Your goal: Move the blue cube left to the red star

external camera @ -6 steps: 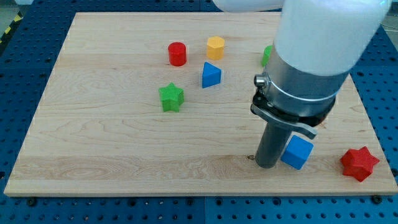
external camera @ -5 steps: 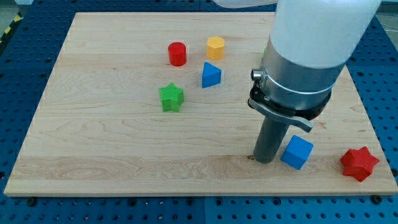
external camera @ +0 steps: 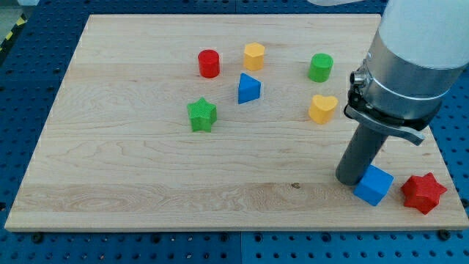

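Note:
The blue cube lies near the board's lower right, just left of the red star, with a small gap between them. My tip stands on the board against the cube's upper left side. The dark rod rises from there into the large grey and white arm at the view's upper right.
On the wooden board also lie a red cylinder, a yellow hexagonal block, a blue triangular block, a green star, a green cylinder and a yellow heart. The board's right edge is close to the red star.
My tip has moved to the right and pushed the blue cube right, closer to the red star. The arm now uncovers the green cylinder and yellow heart.

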